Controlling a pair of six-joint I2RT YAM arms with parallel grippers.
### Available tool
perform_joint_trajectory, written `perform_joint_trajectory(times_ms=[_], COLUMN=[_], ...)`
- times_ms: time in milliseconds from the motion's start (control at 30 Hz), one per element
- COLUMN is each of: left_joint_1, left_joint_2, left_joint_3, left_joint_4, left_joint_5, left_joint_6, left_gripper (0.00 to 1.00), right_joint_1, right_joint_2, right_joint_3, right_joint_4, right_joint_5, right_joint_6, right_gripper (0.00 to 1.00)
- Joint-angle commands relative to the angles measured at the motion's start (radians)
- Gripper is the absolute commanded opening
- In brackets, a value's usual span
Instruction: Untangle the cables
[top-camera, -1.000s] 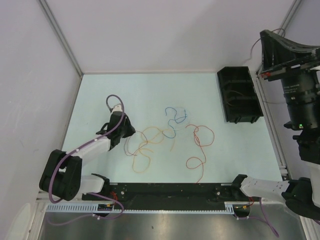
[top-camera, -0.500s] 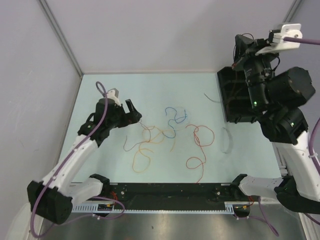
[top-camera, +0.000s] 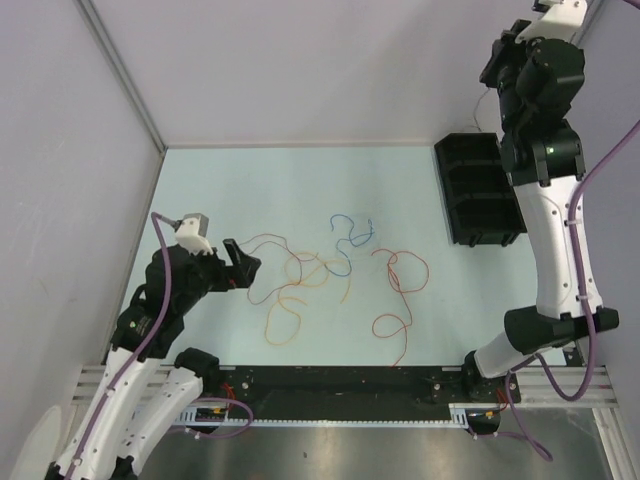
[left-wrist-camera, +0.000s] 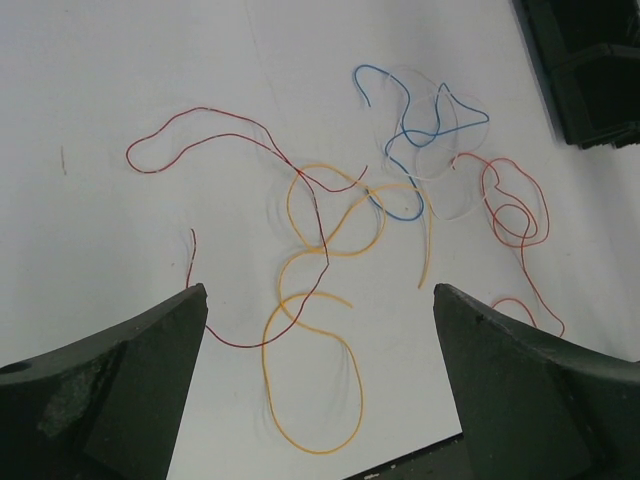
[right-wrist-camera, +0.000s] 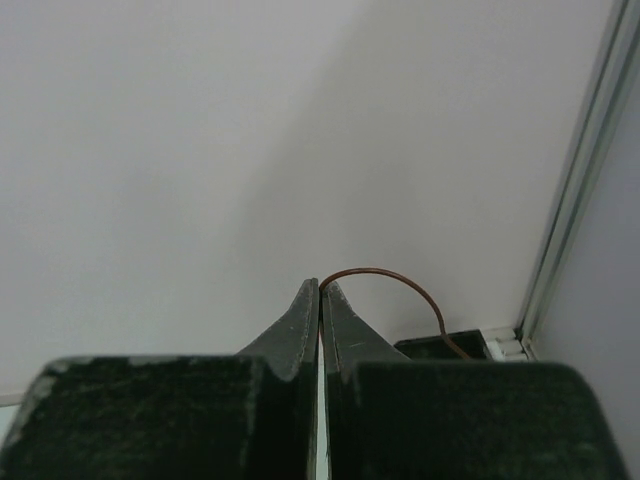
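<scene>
While the right gripper (right-wrist-camera: 320, 292) is clamped on a thin brown wire (right-wrist-camera: 385, 272), high in the upper right of the overhead view, the rest of the cables (top-camera: 330, 270) lie in a loose heap at the middle of the table (top-camera: 230, 180). The wire is caught only at the very fingertips and arcs down toward the black bin (top-camera: 478, 190). So slim a hold could let it slide out. It would then likely drop into the bin or drape over its wall, where an edge could snag it.

The left gripper (left-wrist-camera: 320, 292) hangs spread wide at the left edge of the heap, holding nothing. In its wrist view the dark red cable (left-wrist-camera: 230, 125) runs from the upper left down across the orange cable (left-wrist-camera: 345, 250), crossing it more than once near the centre of the frame. A close there would probably pinch both strands, and a pull would tighten the crossing rather than free it. The blue cable (left-wrist-camera: 405, 135), in the upper centre, overlaps the orange one's right end, and the red cable (left-wrist-camera: 520, 210) curls just beside it at right. Dragging any limp strand sideways may therefore carry its neighbours along. Picking a free end, such as the dark red tip at lower left, looks safer.
</scene>
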Motion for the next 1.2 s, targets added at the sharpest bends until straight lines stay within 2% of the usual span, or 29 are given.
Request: perform_joint_trajectory(times_ms=[0,100,233,367,733,967,1167], left_joint_1=[0.022,0.021,0.025,0.025,0.024,0.025,0.025], left_joint_2=[-0.026,-0.017,-0.02,-0.028,-0.025,-0.032,-0.034], left_joint_3=[0.002,0.007,0.007,0.005,0.005,0.005,0.005], left_joint_4=[0.017,0.006,0.004,0.006,0.007,0.007,0.009], left_joint_5=[-0.038,-0.039,-0.039,-0.039,-0.039,-0.039,-0.039], left_joint_6=[0.027,0.027,0.025,0.024,0.025,0.025,0.024], left_gripper=[1.0,1.0,1.0,1.0,1.0,1.0,1.0], right_joint_1=[-0.085,-0.154,-0.272,-0.332,-0.352,-0.372,-0.4], right_joint_2=[0.046,0.04,-0.014,-0.032,-0.026,0.023,0.02], right_joint_3=[0.086,0.021,-0.118,-0.179,-0.178,-0.124,-0.194], right_joint_4=[-0.093,-0.102,-0.036,-0.015,0.002,-0.031,-0.018], right_joint_5=[-0.06,-0.05,-0.169,-0.201,-0.295,-0.275,-0.257], right_joint_6=[0.048,0.049,0.118,0.14,0.201,0.203,0.218], right_gripper=[0.0,0.0,0.0,0.0,0.0,0.0,0.0])
